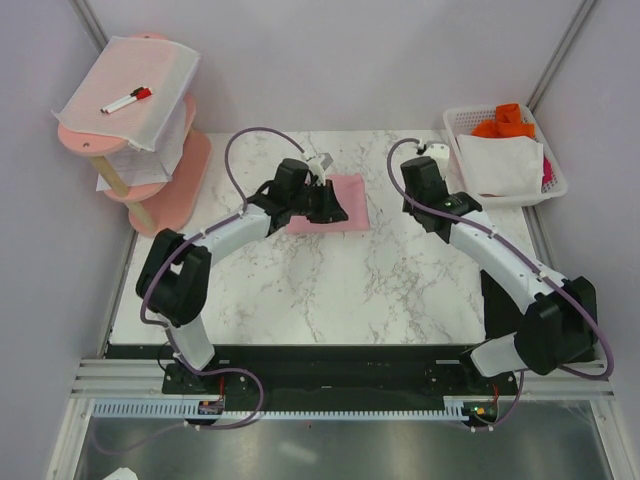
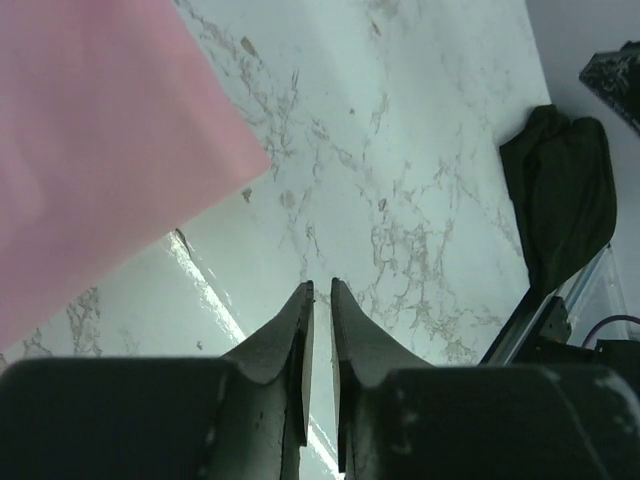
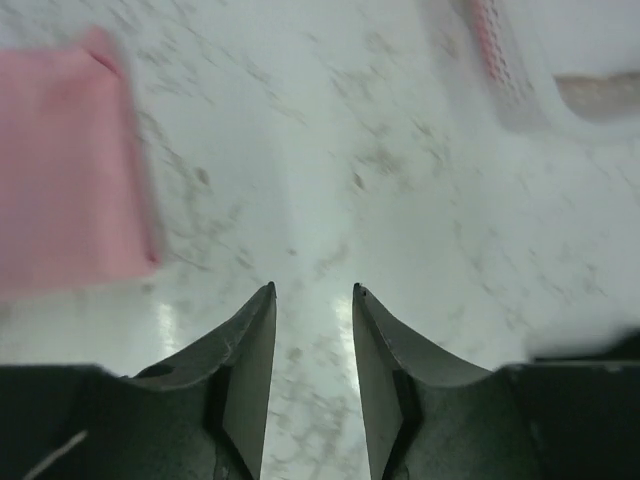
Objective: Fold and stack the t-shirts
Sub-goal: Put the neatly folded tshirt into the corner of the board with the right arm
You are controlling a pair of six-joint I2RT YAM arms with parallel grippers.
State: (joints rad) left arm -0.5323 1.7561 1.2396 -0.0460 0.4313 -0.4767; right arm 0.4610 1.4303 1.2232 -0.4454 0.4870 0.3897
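The counter carries the pink shirt, folded flat at its back middle, so that fold is judged done. The black shirt lies crumpled near the counter's edge and is to be fetched next. The left hand is barely parted and the right hand partly open; nothing is held by either.

From the middle of the table, you find the folded t-shirt at 12 o'clock, lying flat on it. The basket stands at 2 o'clock, with cloths in it. The shelf stands at 10 o'clock; a marker lies on the sheet covering its top.
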